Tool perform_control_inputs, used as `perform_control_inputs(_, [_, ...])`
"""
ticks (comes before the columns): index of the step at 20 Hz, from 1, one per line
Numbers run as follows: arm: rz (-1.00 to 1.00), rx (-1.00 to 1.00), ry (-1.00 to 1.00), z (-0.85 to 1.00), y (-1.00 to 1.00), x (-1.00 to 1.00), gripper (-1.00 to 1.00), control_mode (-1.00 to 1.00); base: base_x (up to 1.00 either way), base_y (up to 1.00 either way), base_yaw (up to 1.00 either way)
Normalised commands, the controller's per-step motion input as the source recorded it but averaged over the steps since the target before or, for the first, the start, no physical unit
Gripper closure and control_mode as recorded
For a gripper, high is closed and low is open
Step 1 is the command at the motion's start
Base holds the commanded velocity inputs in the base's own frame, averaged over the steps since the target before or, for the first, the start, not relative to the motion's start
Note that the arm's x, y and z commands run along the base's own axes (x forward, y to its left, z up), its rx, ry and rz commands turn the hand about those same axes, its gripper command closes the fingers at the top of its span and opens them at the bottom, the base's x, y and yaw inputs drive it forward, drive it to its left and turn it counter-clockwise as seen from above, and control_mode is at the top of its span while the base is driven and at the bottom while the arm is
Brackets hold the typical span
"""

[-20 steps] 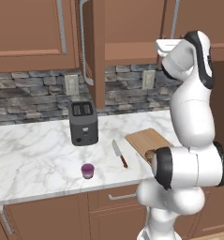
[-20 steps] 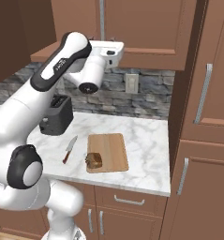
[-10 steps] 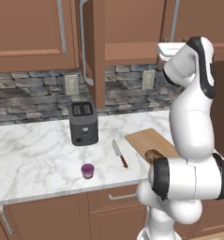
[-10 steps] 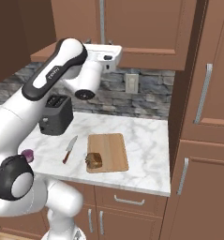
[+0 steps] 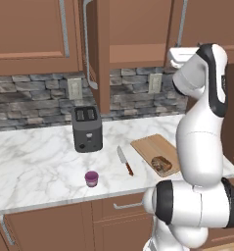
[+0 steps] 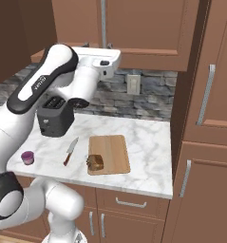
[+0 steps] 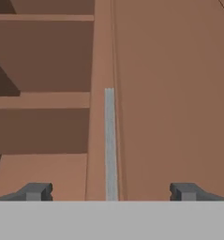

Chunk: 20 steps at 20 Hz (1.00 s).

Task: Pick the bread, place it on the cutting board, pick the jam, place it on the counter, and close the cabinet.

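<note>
Brown bread (image 6: 95,162) on cutting board (image 6: 109,153), clear of the arm in left base view; purple jam (image 5: 91,178) on counter (image 5: 35,162). Gripper (image 7: 111,191) released, empty, facing cabinet (image 7: 169,93) handle (image 7: 109,140).

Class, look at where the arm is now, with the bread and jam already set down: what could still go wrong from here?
1. The cabinet door stands open, edge-on; the open gripper faces its edge and handle without gripping, so a push might glance off.
2. The jam sits near the counter front edge; a low arm swing might knock it off.
3. The bread lies at a corner of the cutting board, near the knife.
</note>
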Motion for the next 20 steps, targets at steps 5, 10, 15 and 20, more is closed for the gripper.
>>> perform_control_inputs(5, [-0.07, 0.00, 0.00, 0.10, 0.00, -0.35, -1.00, -1.00, 0.00, 0.00, 0.00])
perform_control_inputs(10, [-0.08, 0.00, 0.00, 0.18, 0.00, -0.31, -1.00, -1.00, 0.00, 0.00, 0.00])
perform_control_inputs(15, [-0.08, 0.00, 0.00, 0.17, 0.00, -0.36, -1.00, -1.00, 0.00, 0.00, 0.00])
perform_control_inputs(20, [-0.07, 0.00, 0.00, 0.14, 0.00, -0.37, -1.00, -1.00, 0.00, 0.00, 0.00])
